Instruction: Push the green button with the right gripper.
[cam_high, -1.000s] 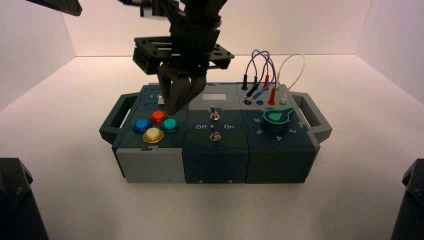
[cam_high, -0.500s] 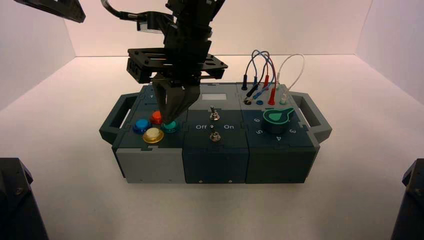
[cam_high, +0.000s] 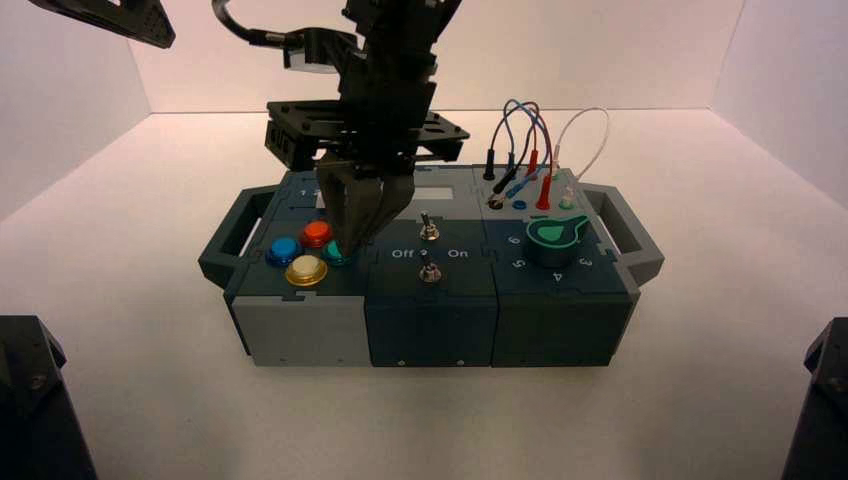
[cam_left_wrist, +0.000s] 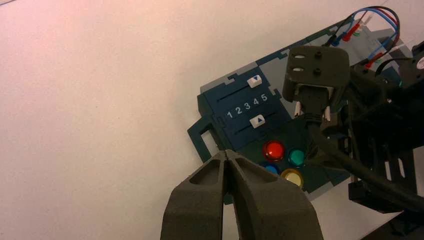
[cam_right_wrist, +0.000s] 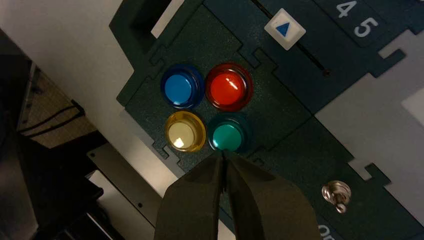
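We see the green button (cam_right_wrist: 227, 136) on the box's left part, in a cluster of four. Beside it sit the red button (cam_right_wrist: 227, 87) and the yellow button (cam_right_wrist: 183, 134); the blue button (cam_right_wrist: 181, 87) lies diagonally across from it. Our right gripper (cam_right_wrist: 223, 156) is over its edge, pincer closed narrow; we cannot tell whether they touch. Our left gripper (cam_left_wrist: 226, 154) waits left of it, fingertips together.

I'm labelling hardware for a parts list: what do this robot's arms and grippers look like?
The right gripper has two dark grey tapering fingers below a wide, slotted black bracket; its arm is black, with a black cable. The left gripper also has dark, tapering fingers. A black, perforated part shows on the left arm.
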